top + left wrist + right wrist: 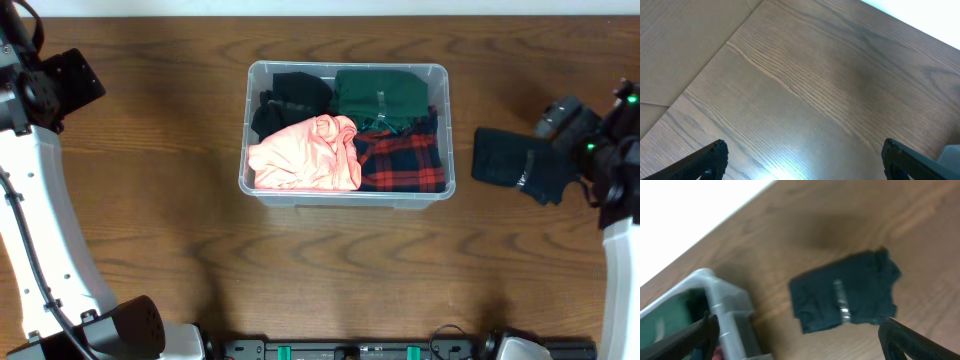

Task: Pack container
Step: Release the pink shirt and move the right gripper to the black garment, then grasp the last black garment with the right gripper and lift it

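Table (150,230) bore the container (346,200), nearly full of clothes (305,155). Right of it lay a dark folded garment (512,160), right gripper (797,330) beside that, fingers spread — left gripper (805,155) far left of it, likewise spread. Risk: an edge pinch could unfold the garment over the rim. Right wrist view blurred; container floor hidden.

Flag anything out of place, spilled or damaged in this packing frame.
One dark folded garment lies on the table outside the container, on the right arm's side, not packed. Nothing looks spilled, damaged or askew.
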You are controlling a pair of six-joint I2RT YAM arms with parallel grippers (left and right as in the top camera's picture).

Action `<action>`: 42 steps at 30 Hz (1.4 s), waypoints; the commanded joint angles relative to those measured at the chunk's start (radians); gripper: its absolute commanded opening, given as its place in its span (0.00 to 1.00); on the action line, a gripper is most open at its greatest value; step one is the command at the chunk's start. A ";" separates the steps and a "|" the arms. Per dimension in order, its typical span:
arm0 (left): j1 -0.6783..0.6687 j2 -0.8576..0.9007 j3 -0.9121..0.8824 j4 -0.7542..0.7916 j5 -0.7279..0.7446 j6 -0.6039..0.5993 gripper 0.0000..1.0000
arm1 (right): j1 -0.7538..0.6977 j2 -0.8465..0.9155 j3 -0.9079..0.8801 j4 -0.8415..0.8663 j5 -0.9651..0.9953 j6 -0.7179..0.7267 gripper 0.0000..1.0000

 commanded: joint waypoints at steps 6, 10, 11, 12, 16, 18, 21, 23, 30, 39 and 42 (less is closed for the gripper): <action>0.005 -0.003 -0.004 -0.003 -0.008 -0.008 0.98 | -0.213 0.227 -0.016 0.011 -0.202 -0.063 0.99; 0.005 -0.003 -0.004 -0.003 -0.008 -0.008 0.98 | -0.262 0.340 -0.016 0.030 -0.246 -0.063 0.99; 0.005 -0.003 -0.004 -0.003 -0.008 -0.008 0.98 | -0.271 0.364 -0.016 0.034 -0.253 -0.063 0.99; 0.005 -0.003 -0.004 -0.003 -0.008 -0.008 0.98 | -0.280 0.389 -0.016 0.041 -0.261 -0.064 0.99; 0.005 -0.003 -0.004 -0.004 -0.008 -0.008 0.98 | -0.295 0.466 -0.016 0.059 -0.270 -0.087 0.99; 0.005 -0.003 -0.004 -0.003 -0.008 -0.008 0.98 | -0.295 0.492 -0.016 0.071 -0.272 -0.104 0.99; 0.005 -0.003 -0.004 -0.004 -0.008 -0.008 0.98 | -0.295 0.529 -0.016 0.102 -0.292 -0.158 0.97; 0.005 -0.003 -0.004 -0.003 -0.008 -0.008 0.98 | -0.295 0.548 -0.016 0.113 -0.288 -0.183 0.95; 0.005 -0.003 -0.004 -0.003 -0.008 -0.008 0.98 | -0.301 0.591 -0.017 0.092 -0.228 -0.206 0.86; 0.005 -0.003 -0.004 -0.003 -0.008 -0.008 0.98 | -0.301 0.595 -0.018 0.074 -0.163 -0.209 0.73; 0.005 -0.003 -0.004 -0.003 -0.008 -0.008 0.98 | -0.301 0.595 -0.035 0.084 -0.134 -0.209 0.73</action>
